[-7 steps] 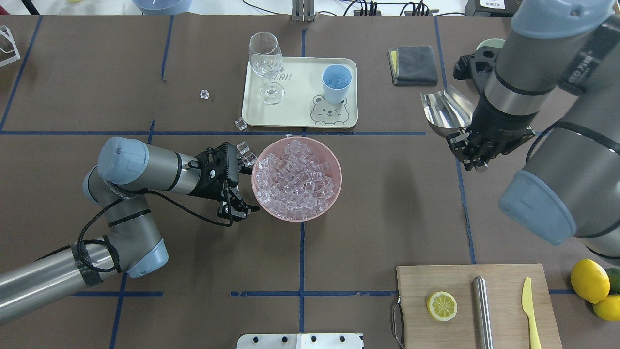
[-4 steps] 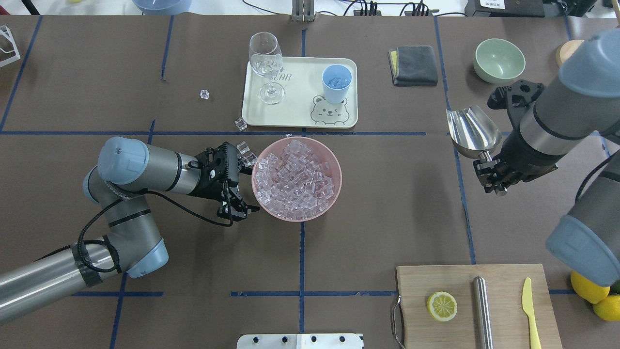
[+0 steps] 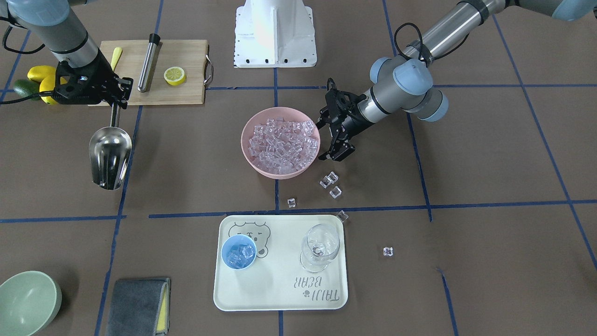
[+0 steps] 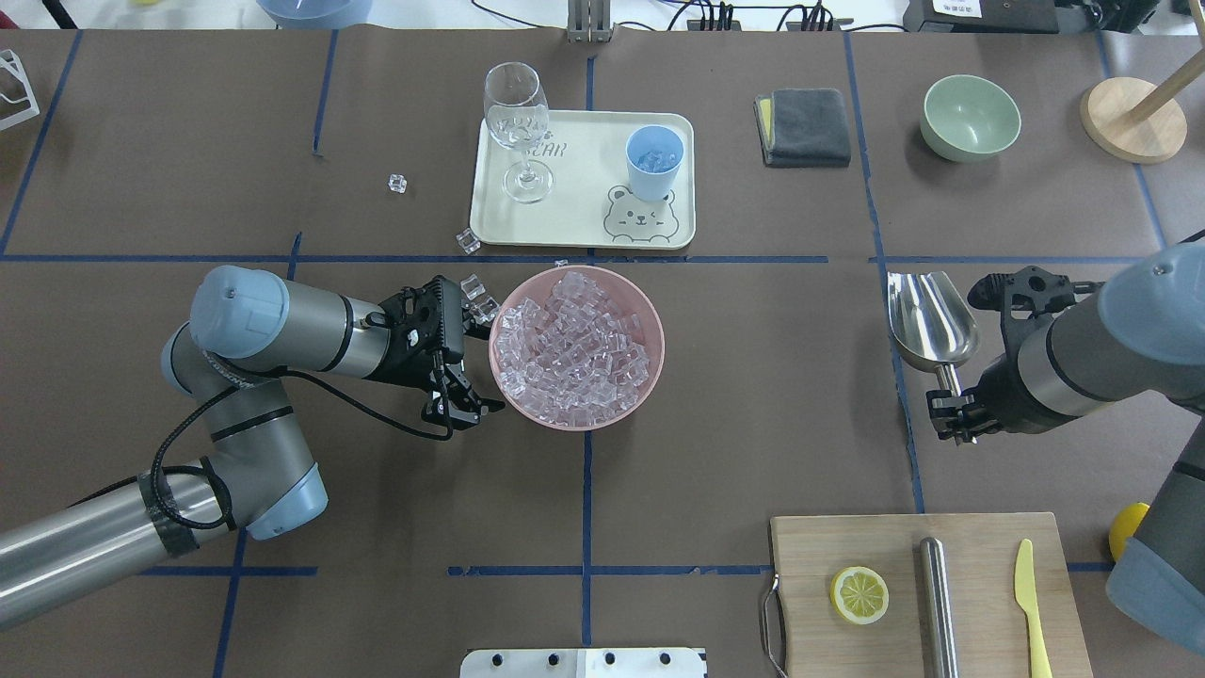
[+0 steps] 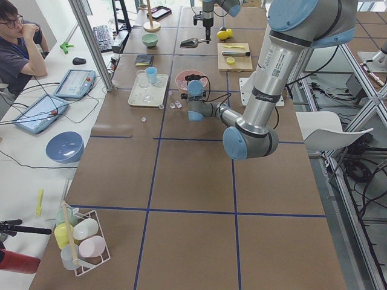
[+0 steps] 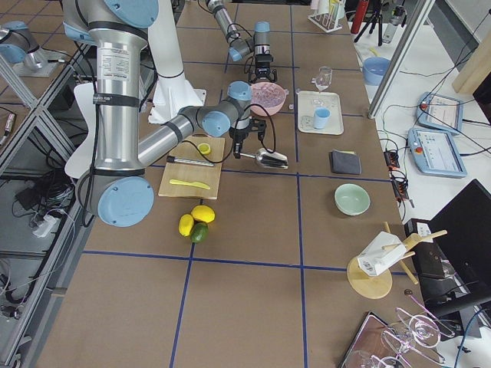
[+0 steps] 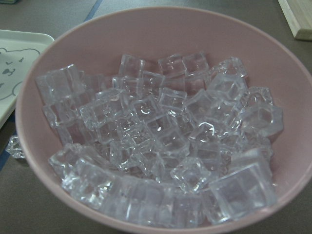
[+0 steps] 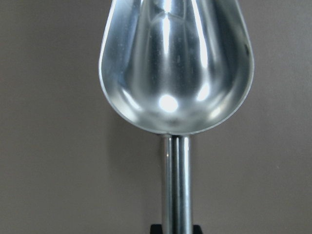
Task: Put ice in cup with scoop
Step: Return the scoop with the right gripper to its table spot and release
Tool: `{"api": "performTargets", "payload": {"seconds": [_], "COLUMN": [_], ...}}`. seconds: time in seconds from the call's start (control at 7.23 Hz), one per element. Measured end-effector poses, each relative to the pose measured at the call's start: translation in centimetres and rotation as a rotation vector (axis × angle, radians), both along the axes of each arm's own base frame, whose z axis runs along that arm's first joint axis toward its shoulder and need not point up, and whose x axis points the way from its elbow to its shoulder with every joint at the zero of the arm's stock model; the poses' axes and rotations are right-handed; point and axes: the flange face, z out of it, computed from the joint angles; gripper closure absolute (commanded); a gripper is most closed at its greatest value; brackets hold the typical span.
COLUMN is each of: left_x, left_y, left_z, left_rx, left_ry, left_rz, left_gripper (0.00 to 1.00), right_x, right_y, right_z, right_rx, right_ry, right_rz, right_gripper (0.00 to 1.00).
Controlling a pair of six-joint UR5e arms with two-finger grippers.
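Clamping the thin handle of the scoop (image 4: 927,320), the right gripper (image 4: 951,421) holds its empty trough toward twelve o'clock in the overhead view. The cup (image 4: 654,162), some ice (image 3: 242,253) inside, stands on the tray (image 4: 584,193) at ten o'clock, well apart, open table (image 4: 772,377) between. The left gripper (image 4: 461,405) gapes empty at eight o'clock off the pink bowl (image 4: 651,377).

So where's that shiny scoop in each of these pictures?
Front-facing: scoop far left.
Overhead: scoop at right.
Left side: scoop tiny, top centre.
Right side: scoop mid-picture.
Left wrist: not in it.
Right wrist: scoop fills the picture.
Landmark: pink bowl of ice, in every view except right wrist.
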Motion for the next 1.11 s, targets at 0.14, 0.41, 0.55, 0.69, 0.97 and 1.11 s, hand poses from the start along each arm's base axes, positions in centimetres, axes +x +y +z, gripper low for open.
{"api": "performTargets", "payload": {"seconds": [0.14, 0.41, 0.55, 0.69, 0.97, 1.11], "left_x": [0.0, 0.0, 0.0, 0.0, 0.0, 0.0], "left_y": [0.0, 0.0, 0.0, 0.0, 0.0, 0.0], "left_z": [0.0, 0.0, 0.0, 0.0, 0.0, 0.0], "left_rx": [0.000, 0.000, 0.000, 0.000, 0.000, 0.000], "left_ry": [0.000, 0.000, 0.000, 0.000, 0.000, -0.001], "left_rz": [0.000, 0.000, 0.000, 0.000, 0.000, 0.000], "left_gripper": [0.00, 0.00, 0.00, 0.00, 0.00, 0.00], "right_x": [-0.2, -0.5, -1.3, -2.0, -2.7, -2.9], "right_y": [0.7, 2.4, 3.3, 3.8, 4.1, 4.1], "right_z": [2.1, 4.8, 5.2, 5.4, 5.5, 5.3], "right_rx": [0.004, 0.008, 0.008, 0.013, 0.025, 0.030], "right_ry": [-0.003, -0.021, -0.016, -0.011, -0.008, -0.010], "right_rz": [0.009, 0.036, 0.047, 0.048, 0.035, 0.034], "right_gripper": [1.00, 1.00, 1.00, 0.84, 0.00, 0.00]}}
